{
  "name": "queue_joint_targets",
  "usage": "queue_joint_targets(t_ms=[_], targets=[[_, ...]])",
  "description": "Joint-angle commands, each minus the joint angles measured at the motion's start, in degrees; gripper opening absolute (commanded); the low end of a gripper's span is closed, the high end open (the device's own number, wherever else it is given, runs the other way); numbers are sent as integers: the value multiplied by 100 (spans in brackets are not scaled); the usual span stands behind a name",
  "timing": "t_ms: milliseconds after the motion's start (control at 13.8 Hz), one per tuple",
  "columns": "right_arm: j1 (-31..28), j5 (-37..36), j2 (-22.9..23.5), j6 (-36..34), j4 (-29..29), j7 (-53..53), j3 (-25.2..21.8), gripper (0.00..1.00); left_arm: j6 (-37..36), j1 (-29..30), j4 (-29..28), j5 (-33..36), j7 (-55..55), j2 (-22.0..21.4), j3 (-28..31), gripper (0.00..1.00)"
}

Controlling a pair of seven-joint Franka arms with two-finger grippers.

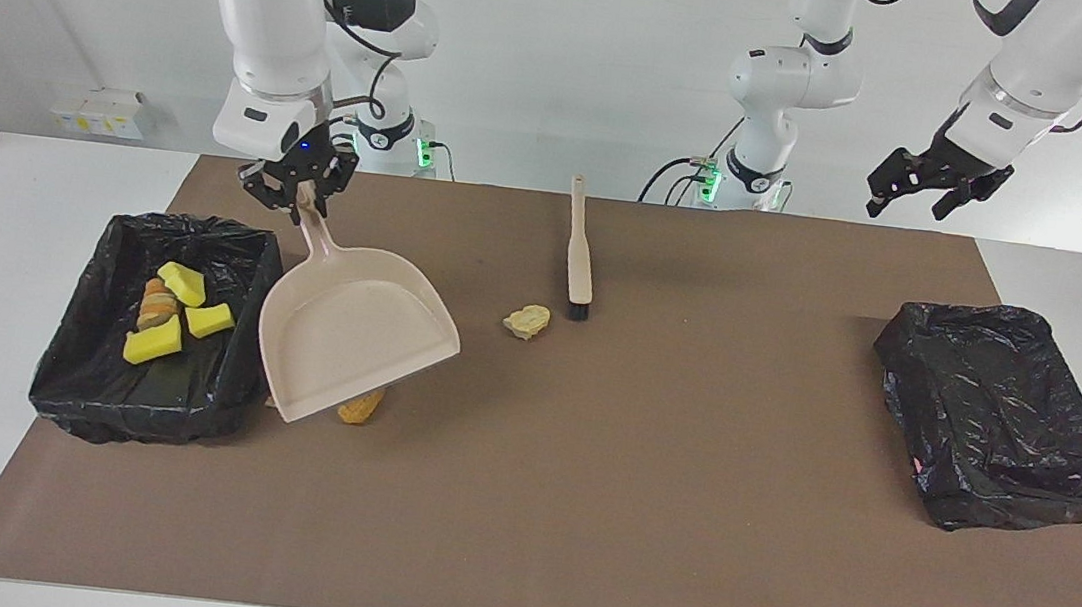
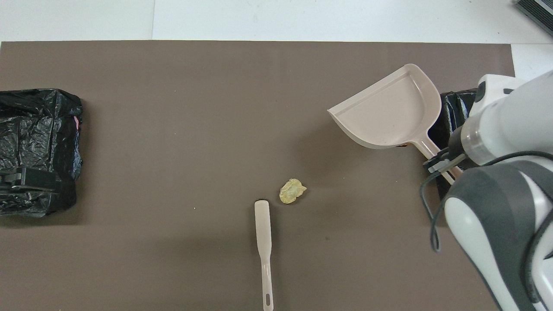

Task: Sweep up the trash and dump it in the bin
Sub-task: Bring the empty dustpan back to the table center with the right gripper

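Observation:
My right gripper [image 1: 302, 203] [image 2: 438, 162] is shut on the handle of the beige dustpan [image 1: 351, 344] [image 2: 389, 112]. The pan hangs tilted over the mat beside the black-lined bin [image 1: 91, 377] at the right arm's end. In that bin lie yellow sponge pieces [image 1: 153, 343] and a striped bread-like piece [image 1: 159, 306]. An orange chunk [image 1: 361, 411] peeks out under the pan's lip. A pale yellow chunk [image 1: 526, 320] [image 2: 292, 191] lies mid-mat by the bristles of the brush [image 1: 579, 247] [image 2: 263, 242]. My left gripper [image 1: 926, 183] waits open in the air.
A second black-lined bin [image 1: 1002, 412] [image 2: 39, 129] stands at the left arm's end of the brown mat [image 1: 639, 515]. In the overhead view my right arm [image 2: 497, 207] hides most of the bin that holds trash.

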Motion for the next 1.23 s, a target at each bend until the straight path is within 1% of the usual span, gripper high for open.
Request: queue_joint_targets(t_ms=[0, 145, 289, 362, 506, 723, 796, 1013, 1085, 1157], targets=[[334, 414, 312, 251, 47, 1494, -15, 0, 171, -47, -173, 108, -79, -147, -8, 100], [877, 468, 584, 654, 91, 2339, -15, 0, 250, -38, -173, 99, -79, -147, 1, 100], [1327, 451, 1041, 884, 310, 3148, -15, 0, 364, -47, -173, 108, -79, -95, -8, 100], [1459, 450, 1234, 1042, 442, 3326, -15, 0, 469, -47, -173, 99, -53, -68, -8, 100], [1880, 424, 1752, 1087, 933, 3651, -32, 0, 741, -38, -156, 73, -26, -33, -8, 100], [2188, 363, 2535, 1158, 1688, 4416, -32, 0, 882, -47, -85, -102, -53, 186, -8, 100], [2294, 345, 2824, 1175, 1952, 4574, -58, 0, 901, -55, -94, -138, -70, 195, -17, 100], [2532, -6, 3668, 1509, 2629, 5120, -59, 0, 918, -126, -129, -138, -62, 213, -17, 100], [2550, -41, 3845, 1605, 2745, 5234, -67, 0, 936, -135, -129, -138, -62, 222, -17, 100], [2585, -85, 3942, 1745, 2728, 5340, -59, 0, 971, -135, -129, -138, -53, 222, -17, 100]])
